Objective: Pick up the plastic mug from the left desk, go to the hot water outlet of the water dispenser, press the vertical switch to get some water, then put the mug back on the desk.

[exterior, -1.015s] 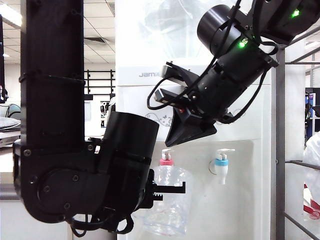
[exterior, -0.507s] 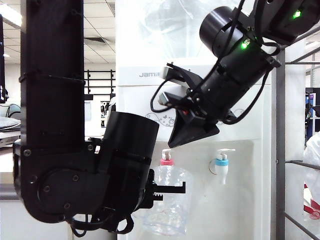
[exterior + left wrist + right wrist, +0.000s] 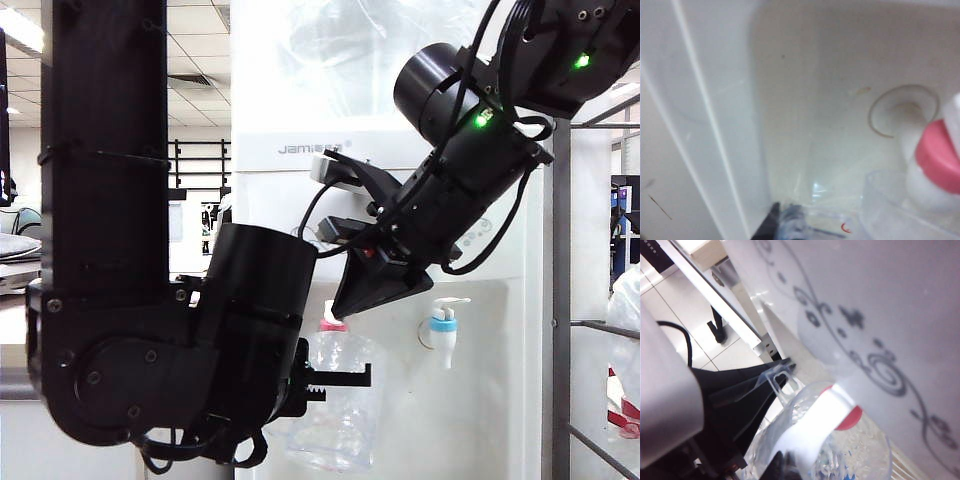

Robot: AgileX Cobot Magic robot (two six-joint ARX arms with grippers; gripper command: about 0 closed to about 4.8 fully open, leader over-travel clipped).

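My left gripper [image 3: 338, 378] is shut on the handle of the clear plastic mug [image 3: 340, 420] and holds it upright under the hot water outlet [image 3: 333, 322], the tap with the red collar on the white water dispenser [image 3: 480, 400]. In the left wrist view the red collar [image 3: 939, 159] sits just above the mug's rim [image 3: 890, 207]. My right gripper [image 3: 342, 308] is shut and points down at the top of that tap. In the right wrist view the white vertical switch [image 3: 812, 432] lies right at its tips [image 3: 790, 465]. I cannot tell whether they touch.
The blue-collared tap [image 3: 443, 325] sits to the right of the red one. A grey metal rack [image 3: 560, 300] stands at the dispenser's right side. A beige desk corner [image 3: 704, 252] shows in the right wrist view.
My right gripper has come down, from in front of the swirl print to the top of the red-collared tap. The left arm and the mug have not moved.
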